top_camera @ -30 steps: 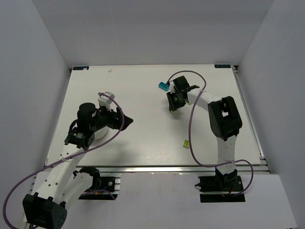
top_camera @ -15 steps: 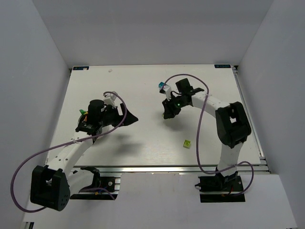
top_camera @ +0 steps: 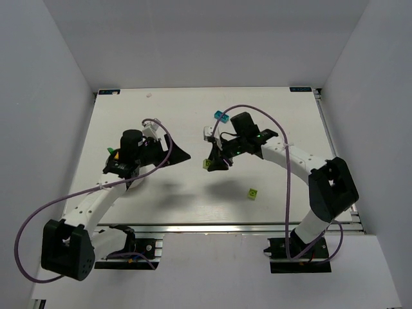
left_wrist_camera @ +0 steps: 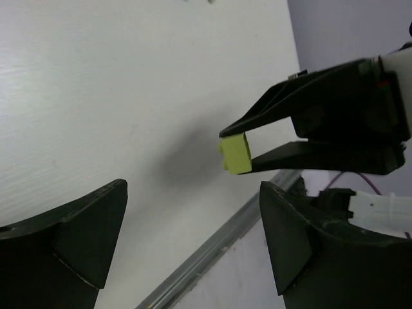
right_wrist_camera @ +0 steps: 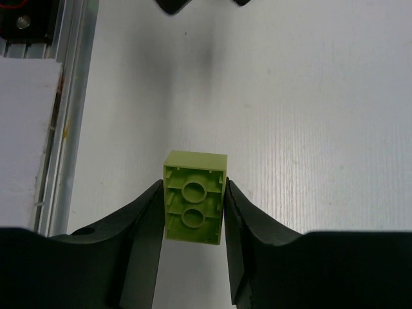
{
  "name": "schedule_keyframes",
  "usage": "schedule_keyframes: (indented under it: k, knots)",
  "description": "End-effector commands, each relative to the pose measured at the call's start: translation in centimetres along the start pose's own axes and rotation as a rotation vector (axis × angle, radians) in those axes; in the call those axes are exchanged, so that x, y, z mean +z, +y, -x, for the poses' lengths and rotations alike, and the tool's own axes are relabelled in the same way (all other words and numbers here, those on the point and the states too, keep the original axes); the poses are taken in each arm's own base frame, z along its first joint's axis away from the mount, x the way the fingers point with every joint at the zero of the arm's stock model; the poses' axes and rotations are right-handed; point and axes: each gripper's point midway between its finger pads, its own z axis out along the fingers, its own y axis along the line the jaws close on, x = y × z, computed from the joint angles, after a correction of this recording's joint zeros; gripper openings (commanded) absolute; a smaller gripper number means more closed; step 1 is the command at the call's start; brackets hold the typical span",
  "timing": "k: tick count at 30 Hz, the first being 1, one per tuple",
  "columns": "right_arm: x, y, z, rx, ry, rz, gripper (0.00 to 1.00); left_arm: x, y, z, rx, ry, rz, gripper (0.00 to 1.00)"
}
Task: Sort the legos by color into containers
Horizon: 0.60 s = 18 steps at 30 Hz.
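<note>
My right gripper (top_camera: 212,164) is shut on a lime green brick (top_camera: 207,164) and holds it above the middle of the table. The right wrist view shows the brick's hollow underside (right_wrist_camera: 195,196) between the two fingers. My left gripper (top_camera: 178,154) is open and empty, just left of the right gripper and pointing at it. In the left wrist view the held brick (left_wrist_camera: 235,154) hangs ahead of my open left gripper (left_wrist_camera: 193,238). A cyan brick (top_camera: 221,116) lies at the back. Another lime brick (top_camera: 253,193) lies near the front. The white bowl is mostly hidden under the left arm.
A green and orange bit (top_camera: 112,152) shows beside the left arm's wrist. The table's metal front rail (right_wrist_camera: 71,116) runs along the near edge. The left gripper's fingertips (right_wrist_camera: 174,5) show at the top of the right wrist view.
My right gripper has carried the lime brick from beside the cyan brick to the left and nearer. My left gripper has shifted right, toward it.
</note>
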Motion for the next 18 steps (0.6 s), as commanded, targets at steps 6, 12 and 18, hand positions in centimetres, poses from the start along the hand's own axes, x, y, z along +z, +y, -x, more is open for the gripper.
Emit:
schedule_keyframes:
  k: [6,12,18]
  knots:
    - [4.6,-3.5,9.2,-0.032,-0.128,-0.210,0.00,-12.3,-4.7,10.9,0.243,-0.494,0.333,0.93]
    - [8.8,-5.1,13.5,0.002,-0.161,-0.217,0.00,-17.8,-2.8,10.7,0.204,-0.588,0.553,0.93]
    - [12.5,-5.3,16.3,0.128,-0.209,-0.175,0.00,-22.4,-2.8,9.4,0.166,-0.762,0.578,0.93]
